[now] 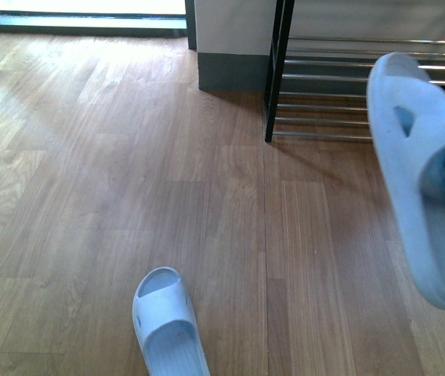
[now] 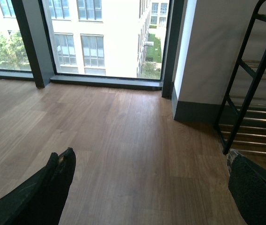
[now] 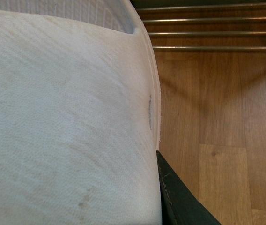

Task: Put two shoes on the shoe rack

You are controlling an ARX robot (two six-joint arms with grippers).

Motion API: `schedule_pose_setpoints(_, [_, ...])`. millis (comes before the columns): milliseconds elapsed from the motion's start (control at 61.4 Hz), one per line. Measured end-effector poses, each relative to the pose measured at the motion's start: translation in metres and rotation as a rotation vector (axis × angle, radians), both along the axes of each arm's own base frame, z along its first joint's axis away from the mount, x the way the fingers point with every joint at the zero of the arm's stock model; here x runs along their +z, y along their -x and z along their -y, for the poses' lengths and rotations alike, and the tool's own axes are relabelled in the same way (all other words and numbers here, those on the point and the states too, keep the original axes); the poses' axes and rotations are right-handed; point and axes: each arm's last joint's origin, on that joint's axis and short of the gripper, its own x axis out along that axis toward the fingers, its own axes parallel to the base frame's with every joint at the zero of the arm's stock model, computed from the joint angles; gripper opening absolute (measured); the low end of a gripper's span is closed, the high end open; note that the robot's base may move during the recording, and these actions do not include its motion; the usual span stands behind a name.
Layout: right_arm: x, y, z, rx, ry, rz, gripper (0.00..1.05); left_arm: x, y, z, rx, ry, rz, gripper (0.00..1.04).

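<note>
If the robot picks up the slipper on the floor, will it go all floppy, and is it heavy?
Probably not floppy: its twin, the lifted sandal, holds its shape in the air. The floor sandal looks like thick moulded plastic, so it is likely light for its size. It lies flat, so a push would probably slide it, not tip it.

This looks like a room in a flat: a wood floor (image 1: 89,196), a big window (image 2: 100,51) with tall buildings (image 2: 123,18) outside, and a shoe rack (image 1: 277,70) by the wall (image 2: 208,51).
</note>
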Motion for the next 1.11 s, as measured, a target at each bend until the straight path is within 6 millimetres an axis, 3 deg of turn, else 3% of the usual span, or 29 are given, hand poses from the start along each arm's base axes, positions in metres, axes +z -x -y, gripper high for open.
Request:
schedule_pose_setpoints(114, [0.013,0.016,0.008,-0.001,-0.016,0.033,0.02,0.0,0.0,0.0,0.0,0.0,0.0,0.95])
schedule_pose_setpoints(1108, [0.014,0.018,0.009,-0.005,-0.014,0.038,0.02,0.0,0.0,0.0,0.0,0.0,0.0,0.95])
